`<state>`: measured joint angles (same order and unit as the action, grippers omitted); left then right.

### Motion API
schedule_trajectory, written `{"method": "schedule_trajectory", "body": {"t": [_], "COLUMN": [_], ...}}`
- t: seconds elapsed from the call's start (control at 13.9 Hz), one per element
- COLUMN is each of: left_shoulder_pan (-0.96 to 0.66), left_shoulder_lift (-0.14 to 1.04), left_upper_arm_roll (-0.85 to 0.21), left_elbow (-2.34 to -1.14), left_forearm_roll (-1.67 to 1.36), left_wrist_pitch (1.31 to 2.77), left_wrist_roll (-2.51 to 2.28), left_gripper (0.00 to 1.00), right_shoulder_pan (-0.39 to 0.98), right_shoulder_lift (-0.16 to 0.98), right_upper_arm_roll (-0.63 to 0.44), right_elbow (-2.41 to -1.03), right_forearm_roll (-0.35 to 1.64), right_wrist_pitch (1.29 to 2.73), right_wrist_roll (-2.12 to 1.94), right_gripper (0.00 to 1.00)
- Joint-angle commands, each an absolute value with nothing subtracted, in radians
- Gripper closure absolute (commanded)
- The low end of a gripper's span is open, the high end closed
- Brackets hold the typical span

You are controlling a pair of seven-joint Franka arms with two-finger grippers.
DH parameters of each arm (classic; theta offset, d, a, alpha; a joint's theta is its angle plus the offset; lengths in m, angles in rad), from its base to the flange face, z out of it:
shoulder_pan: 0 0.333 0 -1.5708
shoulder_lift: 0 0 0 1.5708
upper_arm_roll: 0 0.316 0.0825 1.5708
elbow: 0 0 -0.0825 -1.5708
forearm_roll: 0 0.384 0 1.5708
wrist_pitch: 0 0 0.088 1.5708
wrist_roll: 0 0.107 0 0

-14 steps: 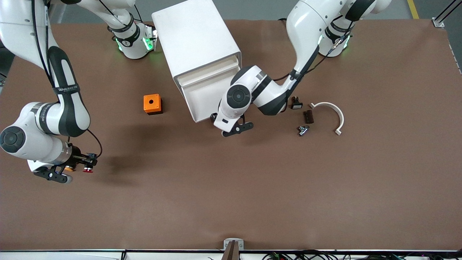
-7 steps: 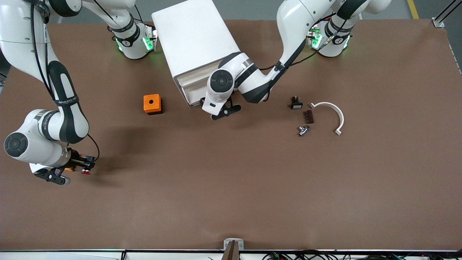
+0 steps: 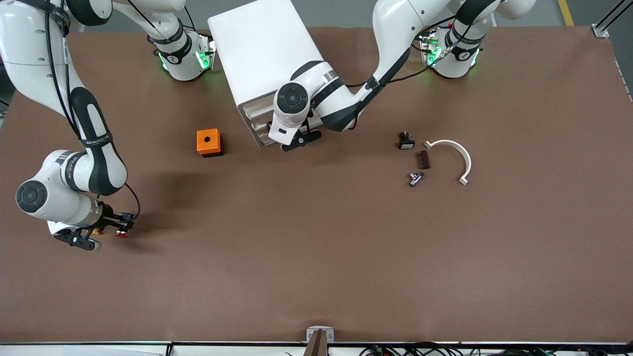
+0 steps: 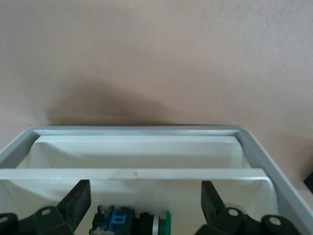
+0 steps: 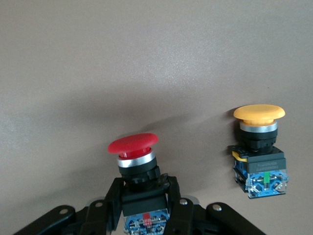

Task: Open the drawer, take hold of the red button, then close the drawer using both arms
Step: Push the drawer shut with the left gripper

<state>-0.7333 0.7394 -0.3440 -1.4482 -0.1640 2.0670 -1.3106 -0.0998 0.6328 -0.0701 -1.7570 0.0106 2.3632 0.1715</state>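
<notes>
White drawer cabinet (image 3: 269,64) at the table's edge by the robots' bases — the left gripper (image 3: 296,140), fingers spread, at its drawer front, apparently touching. Right gripper (image 5: 145,203) pinches the button (image 5: 133,149) near the table edge at the right arm's end — beside an orange-capped button (image 5: 258,147).

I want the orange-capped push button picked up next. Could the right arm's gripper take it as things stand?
Probably not yet: the right gripper is shut on the red-capped push button. The orange-capped push button lies right beside it on the brown table, nothing between them.
</notes>
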Motion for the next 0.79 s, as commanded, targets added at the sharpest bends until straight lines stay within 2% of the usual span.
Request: {"method": "schedule_trajectory", "body": {"t": [0.0, 0.22, 0.43, 0.5, 0.58, 0.72], "left_shoulder_pan": [-0.739, -0.735, -0.712, -0.684, -0.649, -0.576], "left_shoulder_lift": [0.718, 0.715, 0.687, 0.675, 0.661, 0.628], "left_upper_arm_roll": [-0.354, -0.354, -0.331, -0.316, -0.31, -0.308], "left_elbow": [-1.477, -1.474, -1.471, -1.467, -1.463, -1.463], "left_forearm_roll": [-0.155, -0.155, -0.138, -0.129, -0.118, -0.075], "left_wrist_pitch": [2.066, 2.066, 2.062, 2.05, 2.034, 1.994], "left_wrist_roll": [-1.36, -1.373, -1.376, -1.374, -1.374, -1.374], "left_gripper": [0.01, 0.01, 0.0, 0.0, 0.0, 0.0], "right_shoulder_pan": [-0.129, -0.133, -0.133, -0.133, -0.135, -0.133], "right_shoulder_lift": [0.62, 0.617, 0.609, 0.607, 0.607, 0.607], "right_upper_arm_roll": [-0.046, -0.046, -0.044, -0.044, -0.044, -0.044], "right_elbow": [-1.781, -1.842, -1.852, -1.852, -1.85, -1.848], "right_forearm_roll": [0.009, 0.009, 0.009, 0.009, 0.009, 0.009], "right_wrist_pitch": [2.385, 2.471, 2.476, 2.471, 2.47, 2.456], "right_wrist_roll": [0.183, 0.179, 0.173, 0.172, 0.169, 0.153], "right_gripper": [1.0, 1.0, 0.99, 0.94, 0.68, 0.0]}}
